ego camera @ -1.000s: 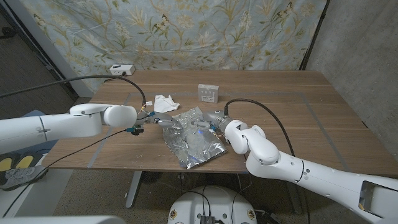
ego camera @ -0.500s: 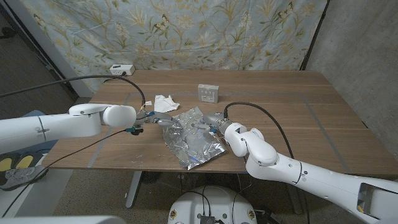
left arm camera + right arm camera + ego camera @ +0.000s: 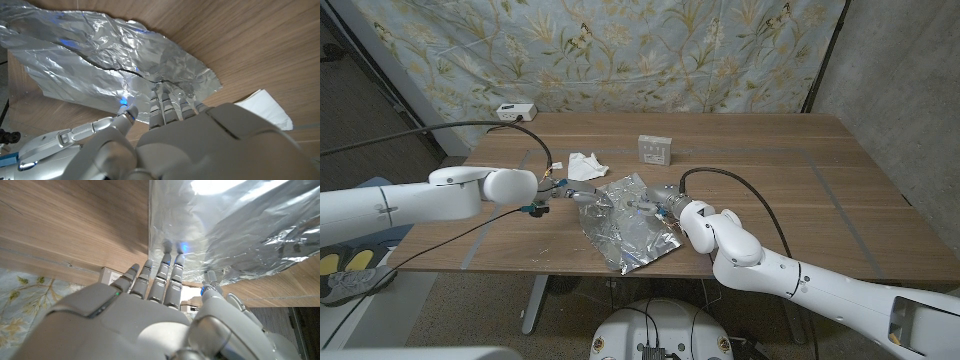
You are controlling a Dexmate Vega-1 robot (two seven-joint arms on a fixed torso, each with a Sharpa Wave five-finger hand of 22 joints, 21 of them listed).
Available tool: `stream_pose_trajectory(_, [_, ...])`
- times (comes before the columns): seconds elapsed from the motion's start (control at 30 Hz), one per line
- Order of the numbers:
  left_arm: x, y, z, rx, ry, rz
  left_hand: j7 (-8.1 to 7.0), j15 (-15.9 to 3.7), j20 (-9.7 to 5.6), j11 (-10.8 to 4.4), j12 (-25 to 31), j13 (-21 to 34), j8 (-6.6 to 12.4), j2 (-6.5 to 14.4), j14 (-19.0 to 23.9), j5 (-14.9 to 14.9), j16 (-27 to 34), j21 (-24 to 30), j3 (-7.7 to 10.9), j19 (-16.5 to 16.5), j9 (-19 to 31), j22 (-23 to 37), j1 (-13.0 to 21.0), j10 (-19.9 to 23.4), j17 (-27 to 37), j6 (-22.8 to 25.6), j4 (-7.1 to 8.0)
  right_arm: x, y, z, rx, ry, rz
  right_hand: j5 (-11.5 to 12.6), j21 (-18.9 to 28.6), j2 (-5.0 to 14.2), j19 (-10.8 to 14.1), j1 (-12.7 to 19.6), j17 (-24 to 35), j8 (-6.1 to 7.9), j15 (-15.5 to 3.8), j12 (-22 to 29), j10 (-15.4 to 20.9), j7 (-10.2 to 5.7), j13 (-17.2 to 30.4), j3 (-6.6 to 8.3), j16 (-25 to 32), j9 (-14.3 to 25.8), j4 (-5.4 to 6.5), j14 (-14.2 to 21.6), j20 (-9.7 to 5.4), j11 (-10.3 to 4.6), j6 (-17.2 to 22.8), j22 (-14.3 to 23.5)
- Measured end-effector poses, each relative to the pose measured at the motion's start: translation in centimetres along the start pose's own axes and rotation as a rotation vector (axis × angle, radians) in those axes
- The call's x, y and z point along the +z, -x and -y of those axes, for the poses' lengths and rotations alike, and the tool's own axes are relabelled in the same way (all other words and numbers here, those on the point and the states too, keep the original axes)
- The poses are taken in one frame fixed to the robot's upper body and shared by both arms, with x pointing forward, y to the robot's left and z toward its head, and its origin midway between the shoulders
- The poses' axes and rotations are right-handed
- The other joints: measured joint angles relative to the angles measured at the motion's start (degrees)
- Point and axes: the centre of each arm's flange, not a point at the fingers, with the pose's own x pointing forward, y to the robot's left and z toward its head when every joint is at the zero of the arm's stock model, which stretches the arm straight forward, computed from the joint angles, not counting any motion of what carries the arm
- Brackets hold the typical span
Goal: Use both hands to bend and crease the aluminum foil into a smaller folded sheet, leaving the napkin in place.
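The crumpled foil (image 3: 628,222) lies on the wooden surface (image 3: 840,190) between both hands, its near corner close to the front edge, with the white napkin (image 3: 584,164) just beyond its far left corner. The left hand (image 3: 570,192) has its fingers (image 3: 167,102) extended close together, tips over the foil, inside its left edge, and holding nothing. The right hand (image 3: 665,198) reaches to the foil's right side, fingers (image 3: 159,277) straight and side by side, tips at the raised sheet without gripping it.
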Motion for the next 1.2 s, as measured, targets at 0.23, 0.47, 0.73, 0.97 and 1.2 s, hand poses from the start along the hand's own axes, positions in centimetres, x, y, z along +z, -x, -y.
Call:
stream_pose_trajectory(0.23, [-0.1, 0.2, 0.0, 0.001, -0.002, 0.005, 0.00, 0.00, 0.00, 0.00, 0.0, 0.0, 0.00, 0.0, 0.0, 0.0, 0.0, 0.0, 0.00, 0.0, 0.0, 0.0, 0.0, 0.0, 0.0, 0.0, 0.00, -0.1, 0.0, -0.1, -0.003, -0.012, -0.009, 0.0, 0.0, 0.00, 0.0, 0.0, 0.0, 0.00, 0.00, 0.0, 0.0, 0.00, 0.0, 0.17, 0.0, 0.0, -0.17, 0.0, 0.00, 0.00, 0.0, 0.0])
stream_pose_trajectory(0.47, [-0.1, 0.2, 0.1, 0.003, -0.001, 0.006, 0.00, 0.00, 0.00, 0.00, 0.0, 0.0, 0.00, 0.0, 0.0, 0.0, 0.0, 0.0, 0.00, 0.0, 0.0, 0.0, 0.0, 0.0, 0.0, 0.0, 0.00, -0.1, 0.5, 0.1, -0.012, -0.012, -0.008, 0.0, 0.0, 0.00, 0.0, 0.0, 0.0, 0.00, 0.00, 0.0, 0.0, 0.00, 0.0, 0.24, 0.0, 0.0, -0.24, 0.0, 0.00, 0.00, 0.0, 0.0])
stream_pose_trajectory(0.73, [0.0, 0.2, 0.1, -0.001, -0.003, -0.003, 0.00, 0.00, 0.00, 0.00, 0.0, 0.0, 0.00, 0.0, 0.0, 0.0, 0.0, 0.0, -0.09, 0.0, 0.0, 0.0, 0.0, 0.0, 0.1, 0.0, 0.12, -0.5, 1.3, 1.2, -0.050, -0.008, -0.006, 0.0, 0.0, 0.00, 0.0, 0.0, 0.0, 0.00, 0.00, 0.0, 0.3, 0.00, 0.0, 0.41, 0.0, 0.0, -0.41, 0.0, 0.00, -0.30, 0.0, 0.0])
stream_pose_trajectory(0.97, [-0.1, -0.3, 0.1, -0.010, -0.006, -0.015, 0.00, 0.00, 0.00, 0.00, 0.0, 0.0, 0.00, 0.0, 0.0, 0.0, 0.0, 0.0, -0.08, 0.0, 0.0, 0.0, 0.0, 0.0, 0.1, 0.0, 0.56, -0.6, 1.8, 2.2, -0.074, -0.018, 0.012, 0.0, 0.0, 0.19, 0.0, -0.2, 0.0, 0.00, 0.00, 0.0, 0.3, -0.01, 0.0, 0.40, 0.0, 0.0, -0.40, 0.0, 0.00, -0.30, 0.0, 0.0])
stream_pose_trajectory(1.2, [-0.4, -0.9, 0.2, -0.022, -0.011, -0.023, -0.32, 0.00, 0.00, 0.10, -0.2, 0.0, -0.01, 0.0, 0.0, 0.0, 0.0, 0.0, 0.16, 0.0, 0.0, 0.0, 0.0, -0.1, 0.1, -0.3, 0.80, -0.7, 2.3, 3.0, -0.094, -0.034, 0.028, 0.0, 0.0, 0.31, 0.3, -0.3, 0.0, 0.00, 0.00, 0.0, 0.3, 0.00, 0.0, 0.64, 0.0, 0.0, -0.63, 0.0, -0.32, -0.30, 0.0, 0.0])
